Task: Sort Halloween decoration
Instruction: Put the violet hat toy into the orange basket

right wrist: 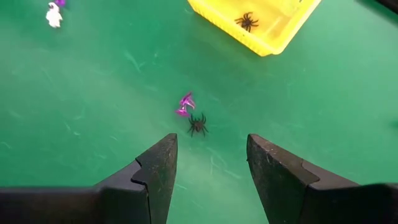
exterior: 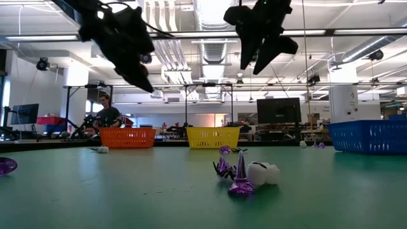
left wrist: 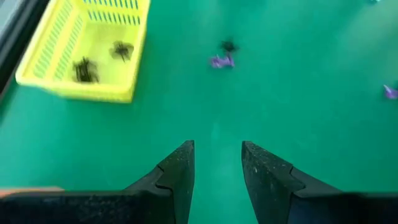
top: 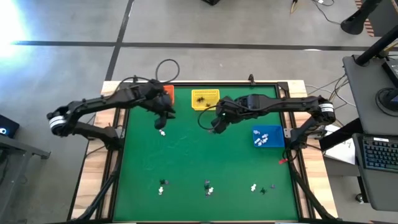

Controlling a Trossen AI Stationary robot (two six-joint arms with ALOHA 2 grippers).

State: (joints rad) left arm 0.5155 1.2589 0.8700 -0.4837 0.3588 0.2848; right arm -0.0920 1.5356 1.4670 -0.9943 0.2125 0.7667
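Below the right gripper (right wrist: pixel 208 168), its dark wedge fingers spread, a leggy black spider (right wrist: pixel 197 124) lies beside a shiny purple trinket (right wrist: pixel 185 104) on the green felt table (right wrist: pixel 93 93). The left gripper (left wrist: pixel 217 165) hangs empty, fingers apart, near a slatted yellow plastic basket (left wrist: pixel 68 87).

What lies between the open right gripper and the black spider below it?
Only bare green mat between right gripper and spider, per the right wrist view.
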